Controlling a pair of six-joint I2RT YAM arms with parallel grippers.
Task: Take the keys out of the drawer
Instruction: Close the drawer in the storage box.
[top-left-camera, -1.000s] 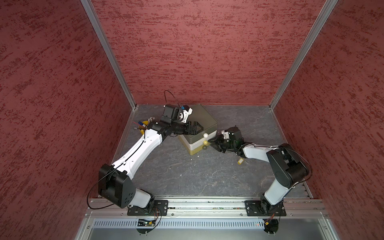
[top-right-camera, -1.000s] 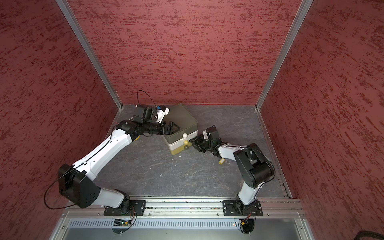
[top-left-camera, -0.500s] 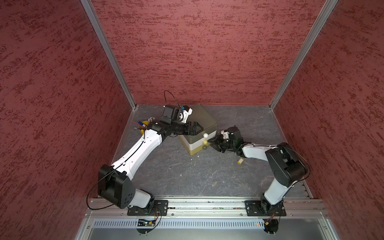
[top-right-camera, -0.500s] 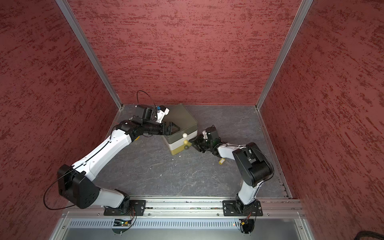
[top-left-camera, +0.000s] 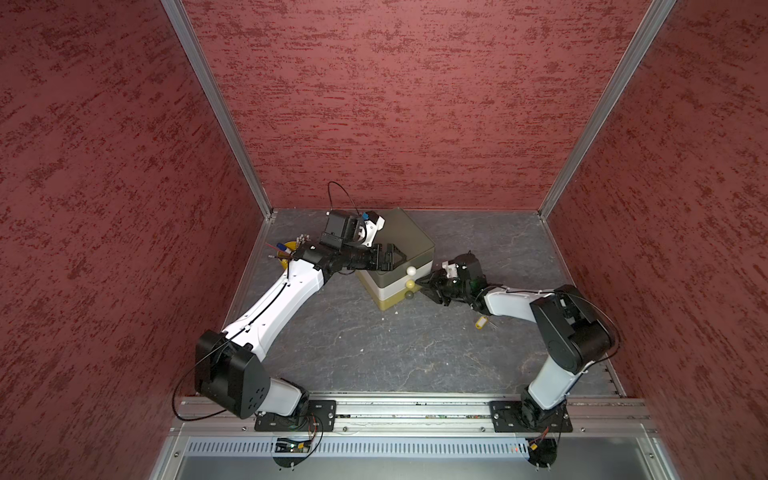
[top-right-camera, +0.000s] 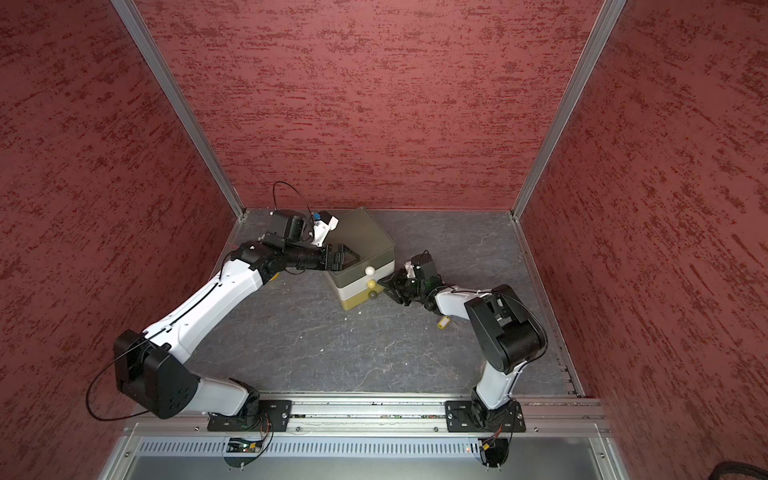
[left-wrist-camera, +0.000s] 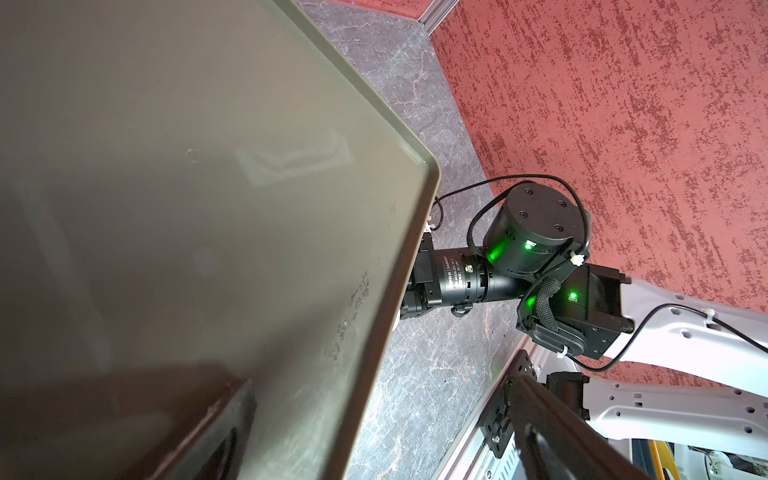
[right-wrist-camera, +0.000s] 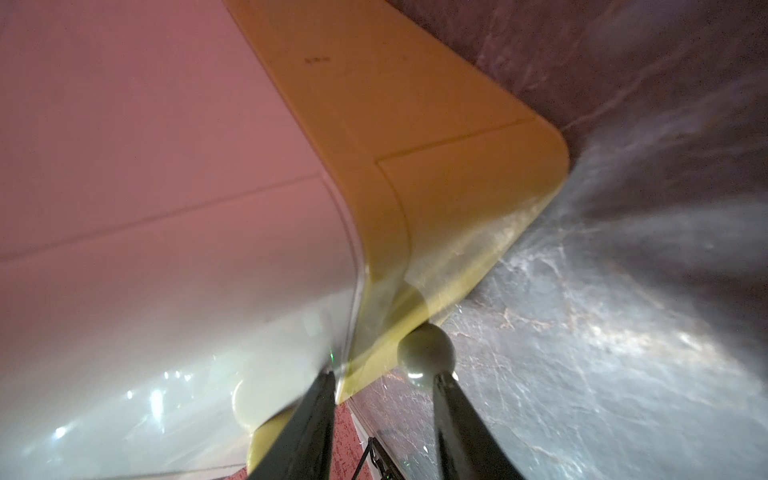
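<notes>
My right pincer (right-wrist-camera: 384, 376) stands partly open at the front edge of the drawer chest (top-left-camera: 409, 237), gripping nothing, one fingertip (right-wrist-camera: 441, 384) right at the bottom drawer's knob (right-wrist-camera: 426, 349). My left pincer (top-left-camera: 392, 259) rests on the chest's top near its front edge; it is fully open. One yellow-tagged key (top-left-camera: 482, 322) lies on the floor (top-left-camera: 374, 353) beside my right arm, with open floor in front of the chest.

The drawer unit (top-left-camera: 405, 241) hides its contents; the right wrist view blurs its front and crops the right end effector (right-wrist-camera: 386, 380).
</notes>
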